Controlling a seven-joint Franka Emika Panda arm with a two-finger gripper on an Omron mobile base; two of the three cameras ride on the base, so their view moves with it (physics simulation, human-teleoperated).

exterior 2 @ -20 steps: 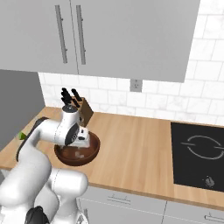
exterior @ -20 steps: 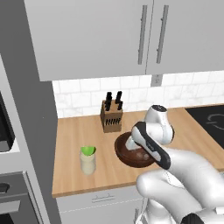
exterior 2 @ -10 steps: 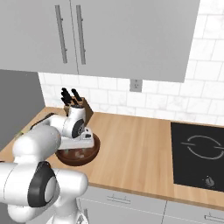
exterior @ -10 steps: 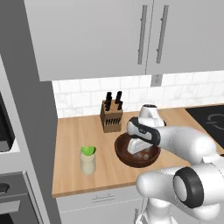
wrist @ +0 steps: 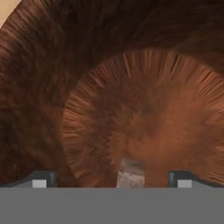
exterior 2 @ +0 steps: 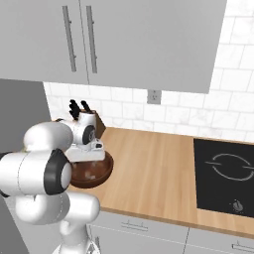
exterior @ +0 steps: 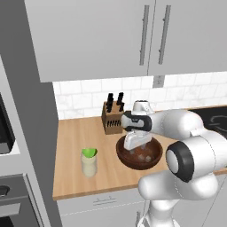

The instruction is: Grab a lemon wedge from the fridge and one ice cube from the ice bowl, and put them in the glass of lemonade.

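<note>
1. Hand view: gripper is down inside the ice bowl, jaws spread wide, nothing held. One ice cube sits on the bowl floor between the tips, slightly nearer one side.
2. Step in hand, as I read it: pick that cube. Centre the jaws on it first, so that both pads meet it together. Otherwise it will likely skate on the curved wood.
3. Go low enough to catch the cube's flat sides, but keep the tips off the bowl floor. Close slowly; ice should be slippery, and a fast pinch could squirt it out.
4. Left base view: more cubes lie near the bowl's middle, close to the gripper, so a double pick looks possible.
5. Glass of lemonade stands to the left of the bowl on the counter, with the lemon wedge already on its top. After the lift, clear the bowl rim before you traverse.
6. Surface: wood-grain countertop. Knife block sits just behind the bowl, so keep the wrist clear of it.
7. Room: white tile backsplash, outlet, pale wall cabinets above, black cooktop well off to the right, and a grey tall unit on the left.
</note>
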